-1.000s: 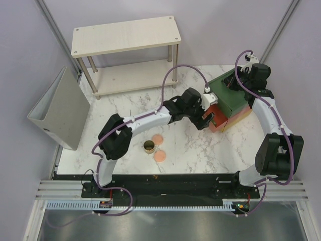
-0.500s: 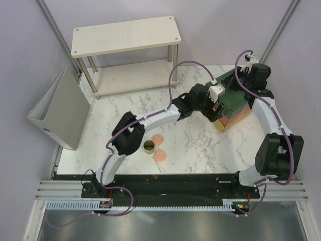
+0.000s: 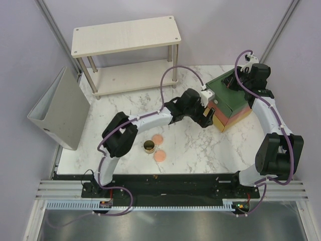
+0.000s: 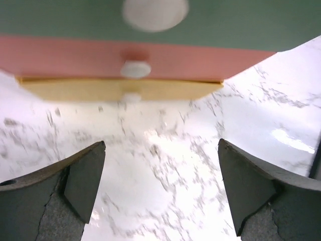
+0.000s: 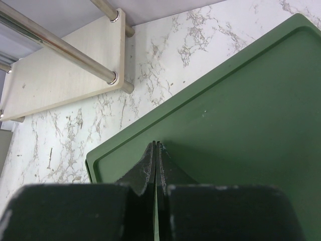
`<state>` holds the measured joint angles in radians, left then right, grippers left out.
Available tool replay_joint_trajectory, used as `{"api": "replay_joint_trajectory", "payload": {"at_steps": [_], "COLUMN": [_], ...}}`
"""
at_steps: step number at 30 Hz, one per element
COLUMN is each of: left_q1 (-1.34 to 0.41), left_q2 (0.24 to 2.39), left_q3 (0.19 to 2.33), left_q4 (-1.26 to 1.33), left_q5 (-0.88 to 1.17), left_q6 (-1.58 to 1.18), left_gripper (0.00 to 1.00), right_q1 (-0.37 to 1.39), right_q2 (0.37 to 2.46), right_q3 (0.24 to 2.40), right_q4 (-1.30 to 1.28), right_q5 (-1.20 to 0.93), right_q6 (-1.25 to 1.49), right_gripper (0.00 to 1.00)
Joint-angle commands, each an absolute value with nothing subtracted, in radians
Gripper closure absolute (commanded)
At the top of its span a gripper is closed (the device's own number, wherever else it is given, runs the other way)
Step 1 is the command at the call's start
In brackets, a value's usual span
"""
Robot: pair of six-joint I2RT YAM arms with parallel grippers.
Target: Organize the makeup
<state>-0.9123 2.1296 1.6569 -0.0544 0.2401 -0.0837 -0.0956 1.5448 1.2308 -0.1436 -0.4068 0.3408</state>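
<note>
Left gripper (image 3: 205, 115): jaws spread wide and holding nothing. It sits low over the marble table (image 3: 190, 145), just in front of the drawer box (image 3: 229, 103).
Left wrist view: both fingers (image 4: 83, 175) frame bare marble, and the box front fills the upper part of the view.
Drawer fronts: the green drawer (image 4: 251, 20) is on top, the red drawer (image 4: 200, 60) below it and the yellow drawer (image 4: 75, 89) lowest. Each carries a white knob (image 4: 135, 69).
Right gripper (image 3: 234, 80): jaws closed, fingertips pressed together with nothing between them. It is positioned over the box's green top near an edge. Contact with the lid cannot be confirmed.
Makeup, location: the gold-rimmed jar (image 3: 149, 146) stands upright on the table, left of centre. The peach-pink discs lie flat just beside it, one on the far side (image 3: 158, 138) and one on the near side (image 3: 160, 156). All three lie well apart from the box and both grippers.
Surroundings: a shelf unit (image 3: 125, 37) stands at the far side. A grey binder (image 3: 57, 110) stands at the table's left edge.
</note>
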Motion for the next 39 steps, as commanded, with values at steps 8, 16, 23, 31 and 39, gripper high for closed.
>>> {"api": "replay_joint_trajectory", "payload": {"at_steps": [8,16,23,31,39], "left_q1": [-0.678,-0.607,-0.632,-0.680,-0.745], "left_q2": [2.081,2.197,2.279,2.350,2.442], "left_q3": [1.687,1.624,1.671,1.640,1.681], "left_q4": [-0.218,0.081,0.112,0.348,0.497], "left_q5": [0.673,0.874,0.904,0.890,0.810], "left_q6": [-0.506,-0.925,-1.077,-1.380,-1.560], "left_gripper": [0.01,0.01,0.01,0.12,0.37], "right_q1": [-0.086,-0.086,-0.084,-0.086,-0.084], "right_q2": [1.658,1.651,1.657,1.657,1.649], "right_q3": [1.109,1.103,1.108,1.103,1.101], "right_q4": [-0.523,-0.523,-0.523,-0.522,-0.520], "right_q5": [-0.367,-0.361,-0.359,-0.362,-0.360], "right_q6": [0.285,0.282,0.284,0.282,0.282], "right_gripper": [1.00,1.00,1.00,1.00,1.00]}}
